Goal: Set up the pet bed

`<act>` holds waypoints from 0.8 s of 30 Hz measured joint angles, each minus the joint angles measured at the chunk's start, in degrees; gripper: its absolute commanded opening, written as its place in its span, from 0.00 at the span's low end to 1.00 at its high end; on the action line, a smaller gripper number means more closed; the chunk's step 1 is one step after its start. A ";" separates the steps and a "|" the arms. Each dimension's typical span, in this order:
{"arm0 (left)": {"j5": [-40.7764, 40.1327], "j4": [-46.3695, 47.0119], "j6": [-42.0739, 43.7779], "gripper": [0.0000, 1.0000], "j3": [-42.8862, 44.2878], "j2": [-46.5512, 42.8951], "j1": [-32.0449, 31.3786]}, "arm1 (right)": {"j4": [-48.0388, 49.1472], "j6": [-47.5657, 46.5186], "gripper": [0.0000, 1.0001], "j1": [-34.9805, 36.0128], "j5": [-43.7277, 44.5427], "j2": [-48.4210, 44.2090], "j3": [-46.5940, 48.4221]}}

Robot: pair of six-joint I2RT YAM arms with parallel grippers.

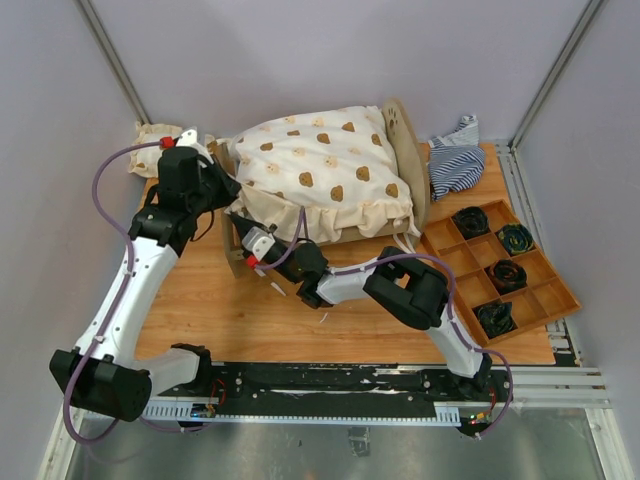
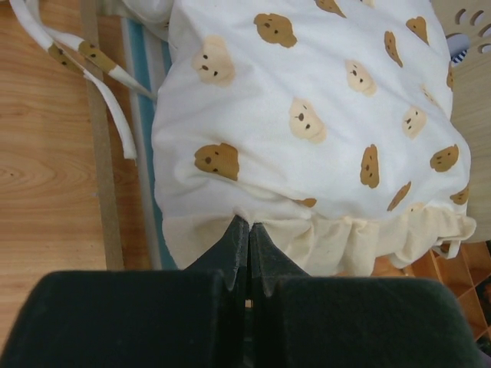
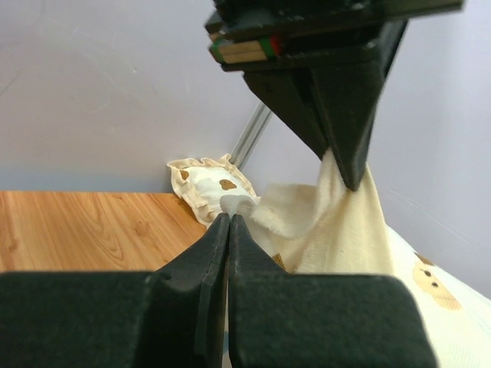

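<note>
Closest in, my right jaws are pressed shut with a scrap of cream frill (image 3: 235, 204) at their tips, and my left jaws pinch the near hem of the bear-print cushion (image 1: 325, 165). Beyond both, the pet bed (image 1: 411, 175) lies under that cushion, long axis running left to right across the desk (image 1: 240, 320), both arms meeting at its near-left corner.

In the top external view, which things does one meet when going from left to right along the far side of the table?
small bear-print pillow → large bear-print cushion → pet bed's rounded end board → striped cloth
</note>
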 measured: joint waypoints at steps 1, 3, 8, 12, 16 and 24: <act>-0.39 -0.35 0.26 0.00 0.35 0.00 0.00 | 0.42 0.55 0.00 0.00 0.83 0.00 0.00; -1.20 -1.25 0.87 0.00 0.98 0.00 0.00 | 0.94 1.60 0.00 0.00 3.06 0.00 -0.02; -3.56 -2.93 2.69 0.00 2.32 0.00 0.00 | 1.70 2.91 0.00 -0.13 6.80 0.00 -0.11; -4.92 -3.98 4.09 0.00 3.15 0.31 0.00 | 1.77 3.34 0.00 -0.35 9.14 0.00 -0.13; -5.40 -4.72 4.94 0.00 3.50 1.27 0.00 | 1.97 3.61 0.00 -0.59 10.69 0.00 -0.72; -5.75 -6.62 5.49 0.00 4.85 2.43 0.00 | 2.12 5.31 0.00 -1.68 10.60 1.95 1.44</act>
